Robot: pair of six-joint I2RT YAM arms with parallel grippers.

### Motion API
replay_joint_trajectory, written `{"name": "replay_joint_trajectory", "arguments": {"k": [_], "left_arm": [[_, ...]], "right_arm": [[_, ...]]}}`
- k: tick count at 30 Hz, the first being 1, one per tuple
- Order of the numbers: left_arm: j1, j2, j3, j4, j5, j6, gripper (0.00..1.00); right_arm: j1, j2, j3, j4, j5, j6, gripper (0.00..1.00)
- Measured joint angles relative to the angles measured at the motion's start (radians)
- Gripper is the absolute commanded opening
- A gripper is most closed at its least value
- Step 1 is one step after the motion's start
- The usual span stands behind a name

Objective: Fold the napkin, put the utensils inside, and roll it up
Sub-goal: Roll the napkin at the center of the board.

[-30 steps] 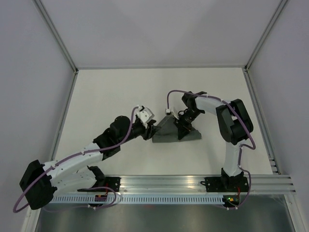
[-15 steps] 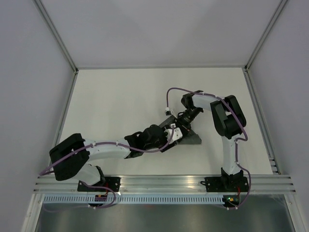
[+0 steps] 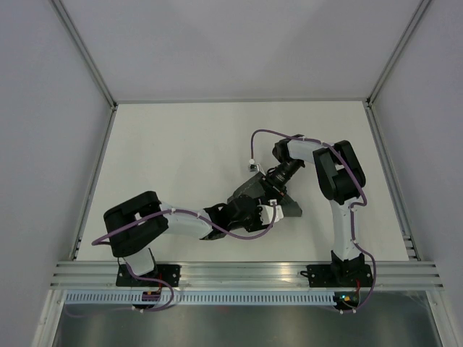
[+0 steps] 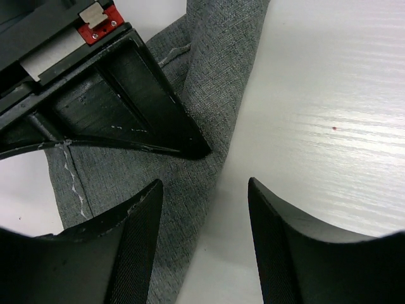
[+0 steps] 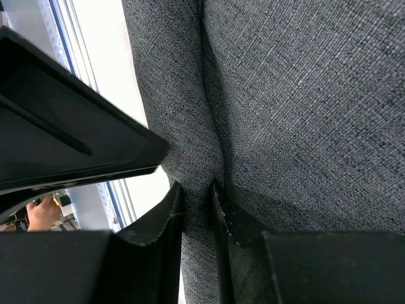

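Napkin (image 5: 304, 95) pinched by right gripper (image 5: 197, 190)
Fold clamped between its fingertips, elbow bent; left gripper (image 4: 204, 185) spread wide beside it, arm stretched low.

Left arm (image 3: 181, 220) and right arm (image 3: 341, 228): white link shells, black joint housings. A purple cable (image 3: 271, 134) loops along each. Left tool fingers (image 4: 136, 253) black, curved, with finely textured faces.

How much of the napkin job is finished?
Only the start. The dark grey woven cloth napkin lies doubled over on the white table, so a first fold looks begun. In hand: the right gripper pinches a ridge of it, while the left gripper hangs open over its edge. Left: no utensils are in view, and nothing is rolled.
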Motion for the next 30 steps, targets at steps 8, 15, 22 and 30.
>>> {"name": "replay_joint_trajectory", "arguments": {"k": [8,15,22,30], "left_arm": [[-0.003,0.095,0.007,0.097,-0.053,0.048,0.59],[-0.004,0.127,0.021,0.126,-0.065,0.056,0.31],[-0.011,0.129,0.039,0.094,-0.057,0.063,0.02],[0.001,0.129,0.077,0.034,-0.011,0.035,0.02]], "right_arm": [[-0.005,0.02,0.013,-0.021,-0.01,0.004,0.13],[-0.008,0.025,0.018,-0.027,-0.013,0.004,0.22],[-0.014,0.023,0.018,-0.029,-0.003,0.005,0.39],[-0.012,-0.024,0.008,-0.045,0.036,0.008,0.62]]}}
